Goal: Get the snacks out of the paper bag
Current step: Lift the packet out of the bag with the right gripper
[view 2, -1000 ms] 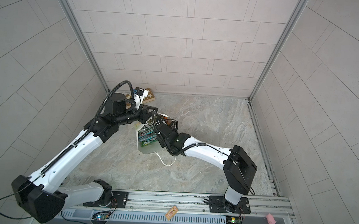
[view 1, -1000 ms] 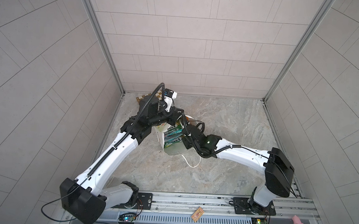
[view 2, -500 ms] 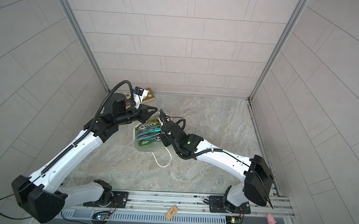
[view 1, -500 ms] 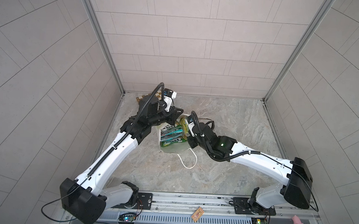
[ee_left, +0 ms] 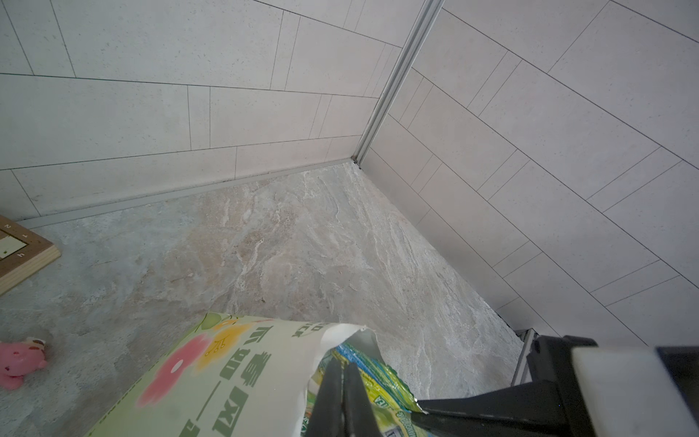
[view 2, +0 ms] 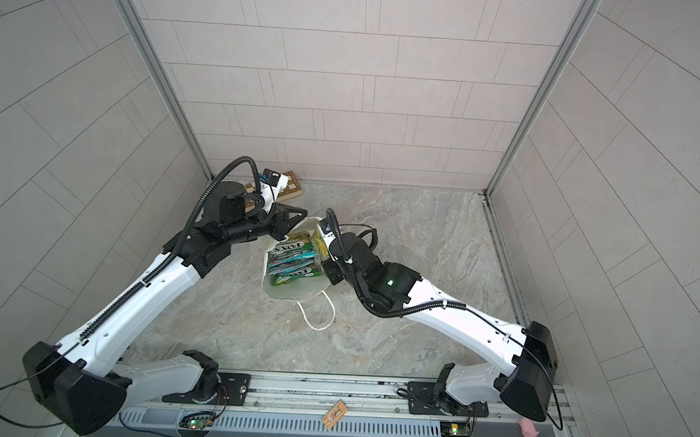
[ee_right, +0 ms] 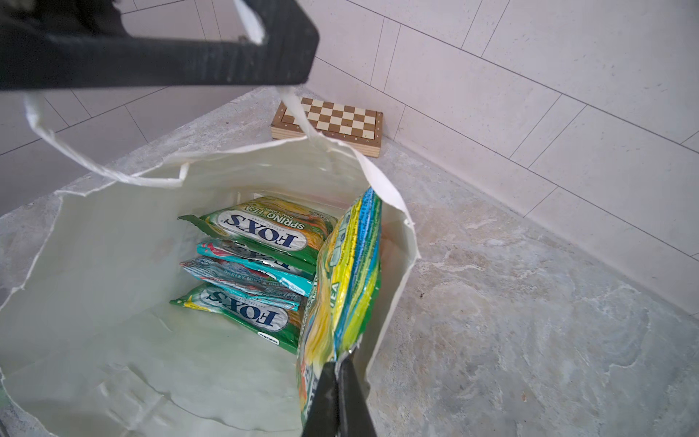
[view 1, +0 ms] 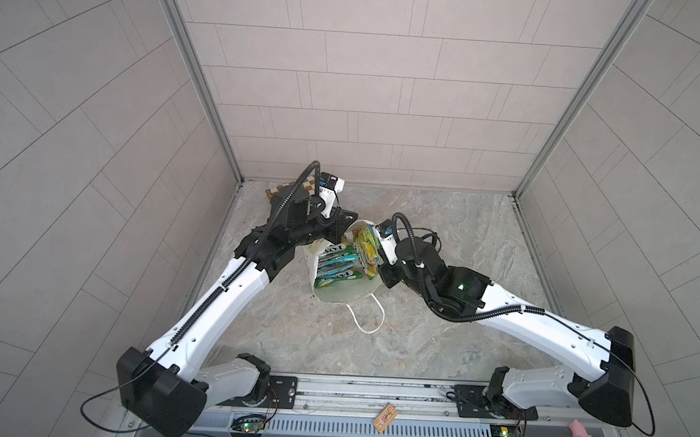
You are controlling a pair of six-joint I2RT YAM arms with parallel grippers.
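Right claw [ee_right: 338, 363]: pinched shut on one end of a yellow-green packet [ee_right: 348, 272]. The packet stands on edge along the bag's side wall, its far tip poking above the rim.
Left claw [ee_left: 343, 366]: closed tight on the paper bag's white handle, above the bag's upper edge.
Paper bag: on the desk [view 1: 437, 337] between the two arms, mouth wide open in both top views.
Loose handle [view 1: 369, 316]: a white cord loop lying on the desk in front of the bag.
Other snacks [ee_right: 257, 265]: four packets stacked inside the bag, a green "FOX'S" one at each end of the stack and two teal ones between.
Chessboard [ee_right: 333, 121]: against the back wall, beyond the bag.
Pink pig toy [ee_left: 19, 359]: on the desk, apart from the bag.
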